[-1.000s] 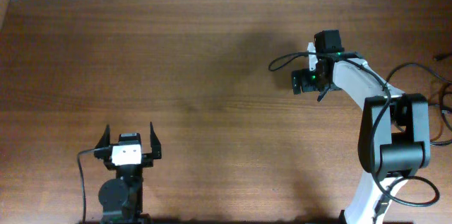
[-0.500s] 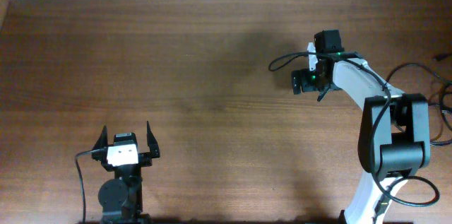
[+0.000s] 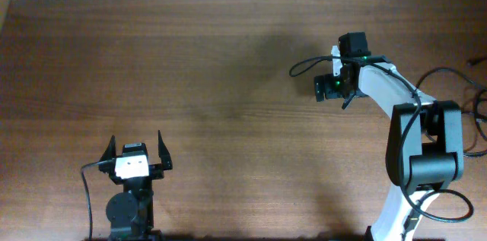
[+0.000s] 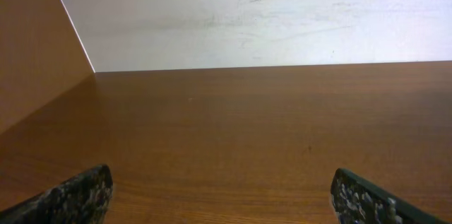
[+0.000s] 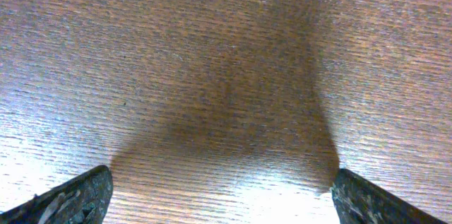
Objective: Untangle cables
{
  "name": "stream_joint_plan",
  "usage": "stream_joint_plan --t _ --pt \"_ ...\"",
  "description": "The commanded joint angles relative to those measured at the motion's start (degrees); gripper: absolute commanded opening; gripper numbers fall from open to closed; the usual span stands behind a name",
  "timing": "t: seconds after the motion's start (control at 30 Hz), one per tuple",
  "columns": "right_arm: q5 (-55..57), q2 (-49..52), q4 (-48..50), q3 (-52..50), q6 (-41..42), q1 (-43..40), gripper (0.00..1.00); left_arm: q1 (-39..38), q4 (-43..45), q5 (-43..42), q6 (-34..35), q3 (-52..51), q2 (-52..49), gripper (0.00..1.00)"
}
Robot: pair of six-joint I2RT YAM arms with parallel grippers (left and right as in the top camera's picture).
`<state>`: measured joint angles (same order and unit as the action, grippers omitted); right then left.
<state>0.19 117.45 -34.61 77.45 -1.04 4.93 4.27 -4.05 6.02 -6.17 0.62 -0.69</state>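
**Both grippers empty, cables off to the right edge**

Overhead: we see the left gripper (image 3: 137,150) parked near the table's (image 3: 228,81) front edge, jaws spread, holding nothing. The right gripper (image 3: 323,87) hangs over bare wood; its jaws are unclear here. Thin black cables (image 3: 478,112) loop at the far right edge, mostly cut off; no knot is discernible.

Left wrist: fingers (image 4: 70,196) wide apart, only wood and wall (image 4: 282,19).

Right wrist: fingers (image 5: 70,196) released, wood grain beneath.

We judge the next reach should go rightward, gripping one strand only.

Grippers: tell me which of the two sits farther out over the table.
The right gripper: its arm is stretched out over the wooden table, jaws open above bare wood. The left gripper sits folded back at the near edge, also open.
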Motion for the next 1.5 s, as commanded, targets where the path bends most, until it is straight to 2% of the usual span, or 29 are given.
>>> stream_joint_plan --t 0.0,0.2,0.33,0.4,0.53,0.63,0.87,1.0,1.1,1.33,1.47 --pt "3.5 4.7 -0.9 -2.4 0.0 0.3 0.99 0.2 -0.1 1.3 0.7 -0.1 0.3 0.99" --pt "3.8 4.7 -0.7 -2.4 -0.3 0.3 0.99 0.2 -0.1 1.3 0.7 -0.1 0.3 0.99" --pt "6.5 4.7 3.6 -2.4 -1.0 0.2 0.99 0.2 -0.1 1.3 0.7 -0.1 0.3 0.99" --pt "-1.2 4.1 0.1 -2.4 -1.0 0.3 0.99 0.2 -0.1 1.3 0.7 -0.1 0.3 0.99" --pt "-14.8 0.7 5.7 -2.4 -1.0 0.4 0.99 0.2 -0.1 1.3 0.7 -0.1 0.3 0.99" --pt "-15.6 -7.2 11.0 -2.4 -1.0 2.8 0.99 0.2 -0.1 1.3 0.7 -0.1 0.3 0.99" --pt "1.2 -28.7 16.2 -2.4 -1.0 11.5 0.99 0.2 -0.1 1.3 0.7 -0.1 0.3 0.99" --pt "1.7 -38.2 16.1 -3.0 -1.0 11.5 0.99 0.2 -0.1 1.3 0.7 -0.1 0.3 0.99" --pt "6.6 -47.0 16.1 -4.8 -1.1 11.1 0.99 0.2 -0.1 1.3 0.7 -0.1 0.3 0.99" --pt "5.9 -72.5 15.3 -14.4 -2.0 5.4 0.99 0.2 -0.1 1.3 0.7 -0.1 0.3 0.99" --pt "5.9 -81.1 10.1 -15.1 -1.9 5.4 0.99 0.2 -0.1 1.3 0.7 -0.1 0.3 0.99"
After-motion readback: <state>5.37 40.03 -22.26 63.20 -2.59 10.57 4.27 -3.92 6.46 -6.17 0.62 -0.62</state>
